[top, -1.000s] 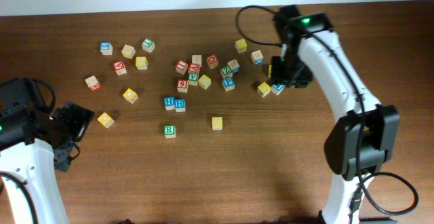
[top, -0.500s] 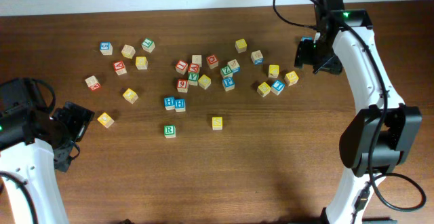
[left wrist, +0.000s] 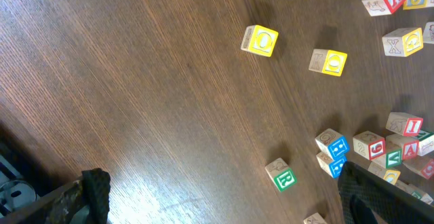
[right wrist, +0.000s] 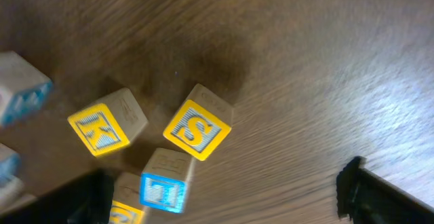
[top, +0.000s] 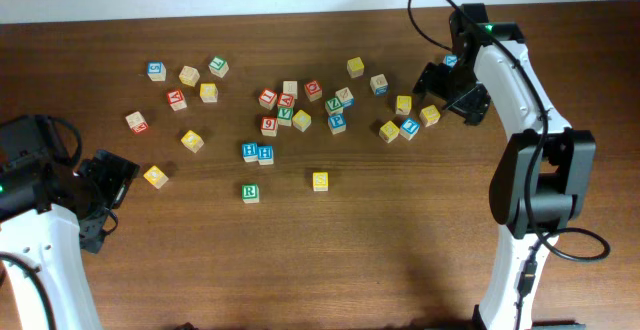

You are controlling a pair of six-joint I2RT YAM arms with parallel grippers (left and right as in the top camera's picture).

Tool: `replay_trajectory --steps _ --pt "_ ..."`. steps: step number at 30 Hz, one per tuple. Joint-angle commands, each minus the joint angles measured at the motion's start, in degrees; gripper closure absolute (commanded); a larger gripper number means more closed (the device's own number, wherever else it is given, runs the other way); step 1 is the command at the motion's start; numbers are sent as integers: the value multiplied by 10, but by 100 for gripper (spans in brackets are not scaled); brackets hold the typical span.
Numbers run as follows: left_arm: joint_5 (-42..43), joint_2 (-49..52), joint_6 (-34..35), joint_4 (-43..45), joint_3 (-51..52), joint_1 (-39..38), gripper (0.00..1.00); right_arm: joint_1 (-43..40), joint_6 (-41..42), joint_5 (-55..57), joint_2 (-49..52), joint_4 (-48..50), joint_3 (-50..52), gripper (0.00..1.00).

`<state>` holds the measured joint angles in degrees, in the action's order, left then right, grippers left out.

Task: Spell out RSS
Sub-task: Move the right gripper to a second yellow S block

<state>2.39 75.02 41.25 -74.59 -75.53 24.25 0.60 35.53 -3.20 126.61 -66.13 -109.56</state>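
Note:
The green R cube [top: 250, 192] [left wrist: 281, 176] stands alone at the front of the table. To its right is a yellow-faced cube [top: 320, 181], its letter too small to read. A yellow S cube [top: 430, 115] [right wrist: 198, 130] lies tilted at the right, beside a yellow K cube [right wrist: 107, 127] and a blue cube [right wrist: 166, 187]. My right gripper [top: 448, 92] [right wrist: 227, 203] hovers open just right of that group, holding nothing. My left gripper [top: 110, 190] [left wrist: 224, 210] stands wide open and empty at the far left, well away from the R cube.
Several other letter cubes are scattered across the back middle [top: 300, 105] and back left [top: 190, 75]. Two blue H cubes [top: 257, 152] sit just above the R cube. Two yellow cubes [top: 155, 177] [top: 192, 141] lie near my left gripper. The table's back edge runs along a white wall.
My right gripper has opened, come down beside the right-hand group and swung right. Two yellow cubes it covered now show. The left arm has not moved.

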Motion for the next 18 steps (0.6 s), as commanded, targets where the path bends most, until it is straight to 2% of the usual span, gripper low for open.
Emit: replay_trajectory --steps 1,3,6,8,12,15,18 --pt "-2 2 5 -1 1 3 1 -2 156 -18 9 0 -6 14" --pt "-2 2 5 -1 1 3 1 3 197 -17 16 0 -6 14" --pt "-2 2 5 -1 1 3 1 10 205 -9 33 14 -6 15" --pt "-2 2 5 -1 1 3 1 12 205 -9 45 28 -6 21" --pt "-2 2 5 -1 1 3 1 13 224 -9 57 60 -6 22" --pt "-2 2 5 -1 1 3 1 13 232 -9 60 64 -6 30" --pt "-2 2 5 -1 1 3 1 14 237 -11 60 63 -5 30"
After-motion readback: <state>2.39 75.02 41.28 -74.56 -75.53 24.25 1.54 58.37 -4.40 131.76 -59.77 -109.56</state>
